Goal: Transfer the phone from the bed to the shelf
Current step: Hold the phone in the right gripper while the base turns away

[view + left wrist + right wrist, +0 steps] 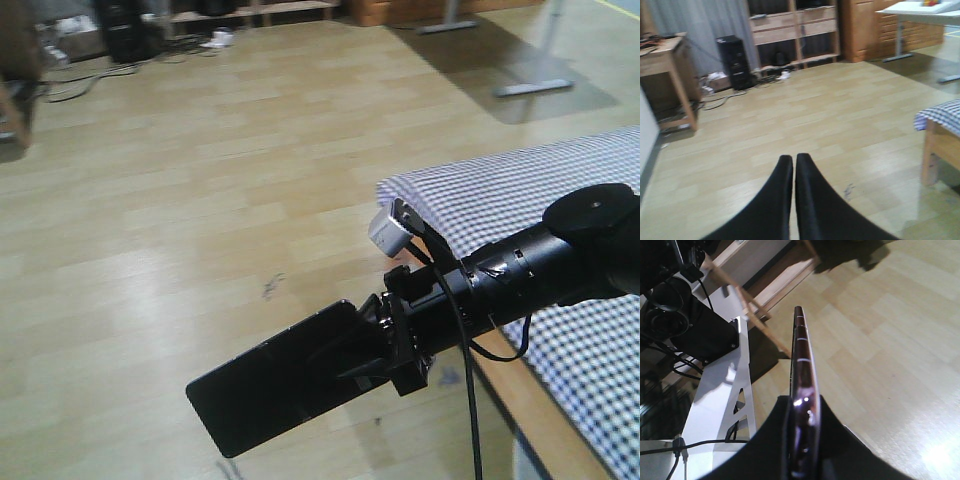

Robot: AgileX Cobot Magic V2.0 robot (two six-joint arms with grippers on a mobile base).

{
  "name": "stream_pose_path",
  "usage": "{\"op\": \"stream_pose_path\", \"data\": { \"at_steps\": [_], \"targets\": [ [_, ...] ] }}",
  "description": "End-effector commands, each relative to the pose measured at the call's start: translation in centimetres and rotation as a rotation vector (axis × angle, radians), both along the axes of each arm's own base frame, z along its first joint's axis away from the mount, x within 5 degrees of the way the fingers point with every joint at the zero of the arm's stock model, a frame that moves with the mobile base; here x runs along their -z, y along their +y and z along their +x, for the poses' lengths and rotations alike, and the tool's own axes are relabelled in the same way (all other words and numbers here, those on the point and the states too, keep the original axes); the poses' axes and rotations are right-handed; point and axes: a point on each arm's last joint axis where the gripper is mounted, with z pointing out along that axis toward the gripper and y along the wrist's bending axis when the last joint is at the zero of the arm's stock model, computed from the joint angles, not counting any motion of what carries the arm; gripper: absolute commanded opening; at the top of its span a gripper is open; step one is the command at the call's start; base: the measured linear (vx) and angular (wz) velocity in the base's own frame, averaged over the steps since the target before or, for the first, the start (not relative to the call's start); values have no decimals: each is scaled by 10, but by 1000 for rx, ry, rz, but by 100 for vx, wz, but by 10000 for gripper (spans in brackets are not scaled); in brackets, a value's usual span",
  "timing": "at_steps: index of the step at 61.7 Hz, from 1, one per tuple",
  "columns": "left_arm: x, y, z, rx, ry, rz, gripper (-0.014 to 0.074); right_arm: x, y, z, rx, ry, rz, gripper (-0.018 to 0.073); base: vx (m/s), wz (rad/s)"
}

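right gripper [375, 345] clamped on phone [270, 385] by one end | thin, glossy, I reckon slippery | left gripper [793, 172] pinched together, empty

Open wood floor [200, 200] ahead; the bed [560, 200] corner crowds the right, a side table [665, 52] probably far left.
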Motion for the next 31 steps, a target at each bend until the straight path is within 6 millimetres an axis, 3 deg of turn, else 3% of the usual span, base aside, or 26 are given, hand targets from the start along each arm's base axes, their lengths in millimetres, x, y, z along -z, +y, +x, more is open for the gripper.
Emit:
{"op": "stream_pose_path", "data": {
  "at_steps": [1,31],
  "targets": [
    [-15,0,-1,2,-108,-11,1,-27,2,-9,-47,9,123,-2,-18,68],
    [-15,0,-1,2,-108,-11,1,-27,2,-9,-47,9,123,-2,-15,59]
  ]
}}
